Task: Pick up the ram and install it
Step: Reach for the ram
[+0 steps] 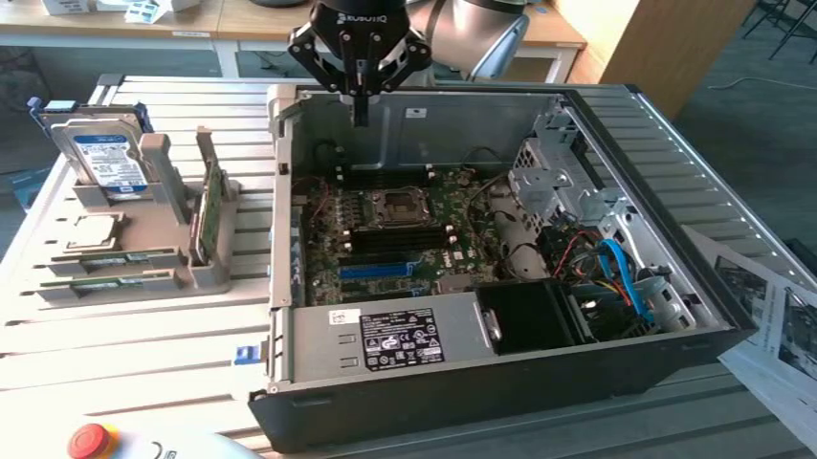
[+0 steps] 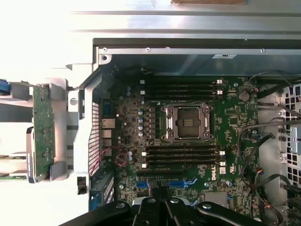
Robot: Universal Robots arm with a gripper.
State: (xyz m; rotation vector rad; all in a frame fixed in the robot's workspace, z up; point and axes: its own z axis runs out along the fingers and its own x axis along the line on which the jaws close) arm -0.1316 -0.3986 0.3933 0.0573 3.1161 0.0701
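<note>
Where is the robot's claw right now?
In the exterior view the gripper hangs shut over the far end of the open computer case, above the motherboard, to that view's right of the hard drive.

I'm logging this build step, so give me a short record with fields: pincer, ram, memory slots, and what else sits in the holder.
Pincer: shut, holding nothing, hanging over the far end of the open computer case
Ram: on edge in the grey holder, at the exterior view's left of the case
Memory slots: look empty
Also in holder: hard drive upright, CPU chip lying flat
</note>
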